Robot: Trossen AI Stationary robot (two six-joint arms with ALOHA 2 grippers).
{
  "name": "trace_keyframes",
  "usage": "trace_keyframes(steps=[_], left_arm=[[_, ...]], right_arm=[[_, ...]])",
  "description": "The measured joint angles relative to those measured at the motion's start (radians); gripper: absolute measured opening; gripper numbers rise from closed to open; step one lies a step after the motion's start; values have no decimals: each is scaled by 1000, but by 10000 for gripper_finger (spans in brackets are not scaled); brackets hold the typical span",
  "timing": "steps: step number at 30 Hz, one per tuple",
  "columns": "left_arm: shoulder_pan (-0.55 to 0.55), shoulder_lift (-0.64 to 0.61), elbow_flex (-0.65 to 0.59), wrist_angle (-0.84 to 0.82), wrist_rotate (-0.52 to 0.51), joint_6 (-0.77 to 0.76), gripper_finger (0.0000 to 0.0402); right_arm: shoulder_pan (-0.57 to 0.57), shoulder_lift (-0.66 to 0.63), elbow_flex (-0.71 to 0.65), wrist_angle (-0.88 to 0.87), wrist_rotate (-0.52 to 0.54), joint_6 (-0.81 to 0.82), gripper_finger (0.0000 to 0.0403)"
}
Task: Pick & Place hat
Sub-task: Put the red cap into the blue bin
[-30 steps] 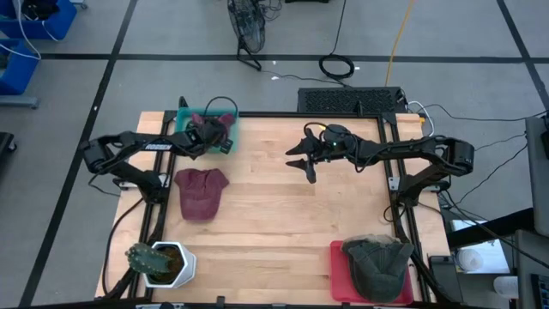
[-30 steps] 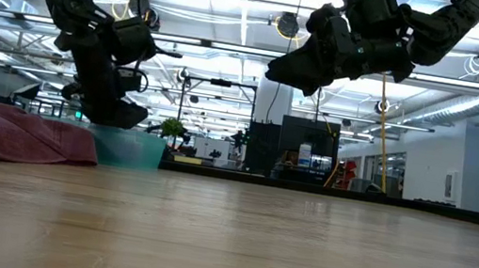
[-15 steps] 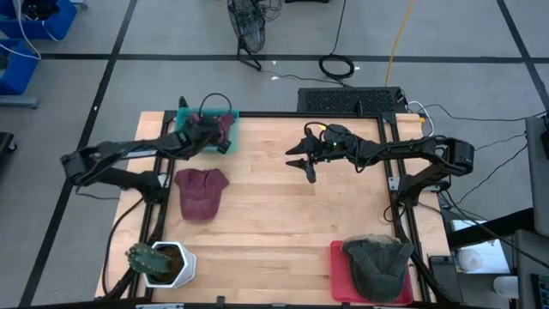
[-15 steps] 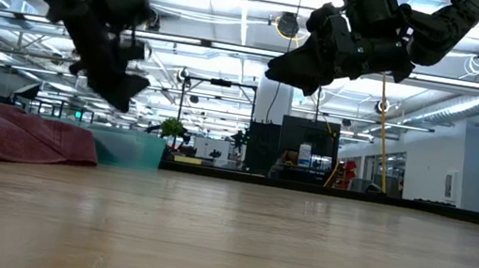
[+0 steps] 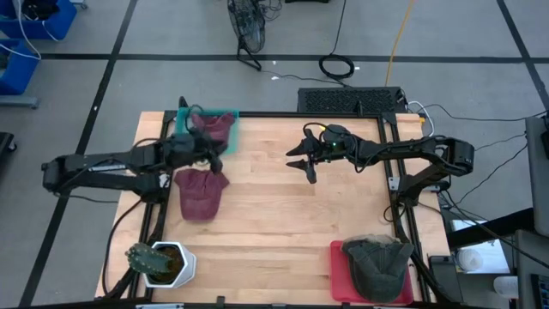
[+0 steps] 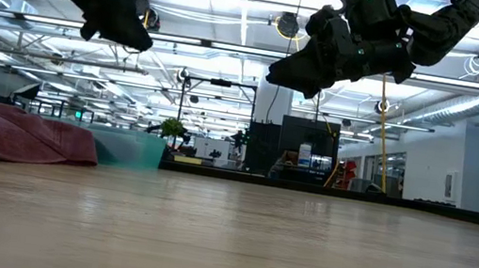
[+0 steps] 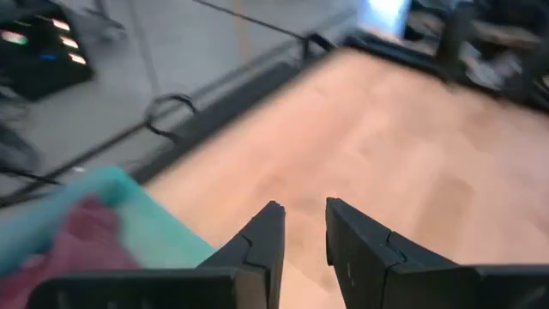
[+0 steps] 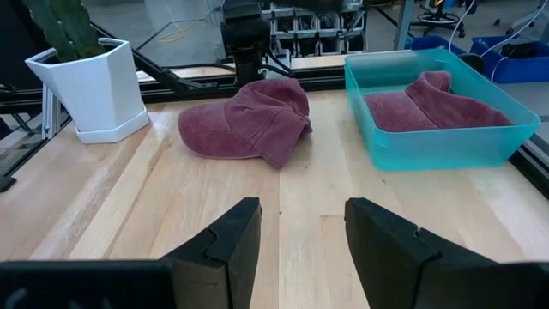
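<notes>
One maroon hat (image 5: 200,193) (image 8: 244,129) lies flat on the wooden table near its left edge. A second maroon hat (image 5: 214,127) (image 8: 437,103) (image 7: 73,236) lies inside the teal bin (image 5: 232,116) (image 8: 429,153) at the far left corner. My left gripper (image 5: 209,158) (image 6: 134,40) (image 7: 304,225) hovers between the bin and the table hat, raised well above the table, fingers a little apart and empty. My right gripper (image 5: 302,165) (image 6: 282,72) (image 8: 300,232) hangs open and empty above the table's far middle.
A red tray (image 5: 338,276) at the near right corner holds a dark grey-green hat (image 5: 377,262). A cactus in a white pot (image 5: 161,262) (image 8: 86,86) stands at the near left corner. Bare wood lies across the table's middle. A person stands far off in the room.
My left gripper has risen out of the teal bin and drawn back toward the near-left, ending above the gap between bin and table hat. The maroon hat stays in the bin. My right arm has kept still.
</notes>
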Motion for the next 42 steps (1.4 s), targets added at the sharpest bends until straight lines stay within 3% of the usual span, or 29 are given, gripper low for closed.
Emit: trace_keyframes(steps=[8, 13, 20, 27, 32, 37, 42], left_arm=[[-254, 91, 0, -93, 48, 45, 90], [-390, 172, 20, -127, 22, -36, 90], [-575, 379, 306, -418, -69, -116, 90], [-711, 588, 535, -823, -72, -207, 90], [-792, 726, 588, -987, 23, -297, 90], [-830, 806, 589, -986, 169, -374, 90], [-846, 868, 589, -983, 240, -376, 106]], right_arm=[[0, -2, 0, -4, -4, 2, 155], [0, -29, 0, -58, -4, -3, 155], [0, -83, -1, -133, -3, -26, 155], [0, -146, -1, -188, -3, -1, 155], [11, -179, -1, -235, -4, 43, 155], [55, -179, -1, -288, -4, 97, 155], [123, -179, -1, -332, -4, 107, 155]])
